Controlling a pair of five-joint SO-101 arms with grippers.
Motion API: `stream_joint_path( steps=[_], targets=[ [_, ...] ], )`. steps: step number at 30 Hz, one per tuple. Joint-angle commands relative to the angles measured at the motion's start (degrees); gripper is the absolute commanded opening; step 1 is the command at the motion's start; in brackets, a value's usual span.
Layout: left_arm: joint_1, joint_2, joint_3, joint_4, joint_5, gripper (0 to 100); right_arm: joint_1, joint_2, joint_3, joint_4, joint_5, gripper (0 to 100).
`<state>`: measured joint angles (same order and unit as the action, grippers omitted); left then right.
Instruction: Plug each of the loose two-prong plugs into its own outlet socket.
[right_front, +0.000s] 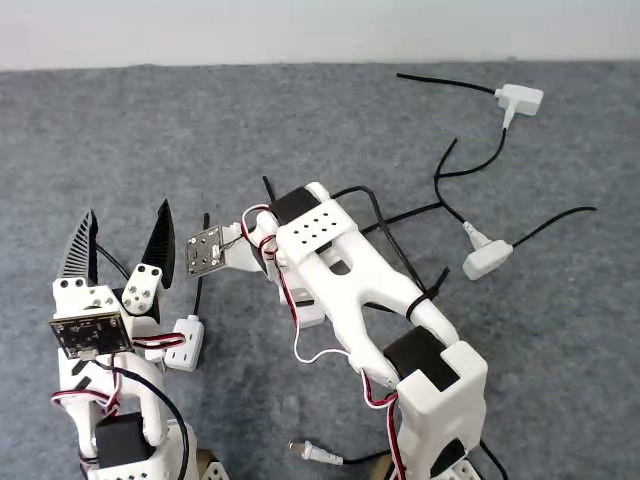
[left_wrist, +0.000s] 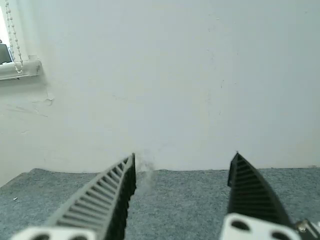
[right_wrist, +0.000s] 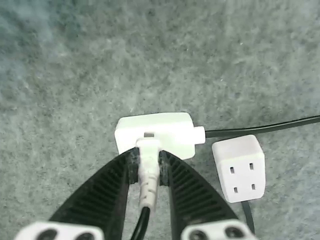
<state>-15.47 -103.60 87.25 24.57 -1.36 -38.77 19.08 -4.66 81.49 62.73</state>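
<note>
A grey, carpet-like surface (right_front: 300, 130) runs back to a pale wall (right_front: 300, 30). In the high view a white outlet socket (right_front: 187, 342) lies on it near the front left, with a thin black cable (right_front: 199, 285) leading away from it. Toward the far right lies a white connector block (right_front: 520, 97) on a black cord (right_front: 445, 83). Nearer the middle right lies a second white connector (right_front: 487, 257), and black cords wind across the surface between the two. A loose plug (right_front: 315, 453) lies near the front edge. In the right wrist view, a flat white outlet block (right_wrist: 170, 131) and a cube-shaped socket (right_wrist: 237, 170) lie just beside each other on the surface.
</note>
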Motion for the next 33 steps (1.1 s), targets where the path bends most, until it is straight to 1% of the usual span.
stream_joint_path(
  steps=[1, 9, 17, 33],
  targets=[
    [-0.1, -0.6, -1.5, -1.8, 0.6, 30, 1.2, 2.5, -0.3, -0.1, 1.0, 0.8],
    [-0.1, -0.6, -1.4, -1.8, 0.6, 30, 2.0, 3.3, -1.5, 0.3, 1.0, 0.8],
    [-0.1, -0.6, -1.3, -1.8, 0.6, 30, 2.2, 3.3, -5.2, 5.8, 1.0, 0.8],
    [-0.1, -0.6, -1.3, -1.8, 0.6, 30, 1.5, 3.9, -3.0, 5.4, 0.6, 0.8]
  ],
)
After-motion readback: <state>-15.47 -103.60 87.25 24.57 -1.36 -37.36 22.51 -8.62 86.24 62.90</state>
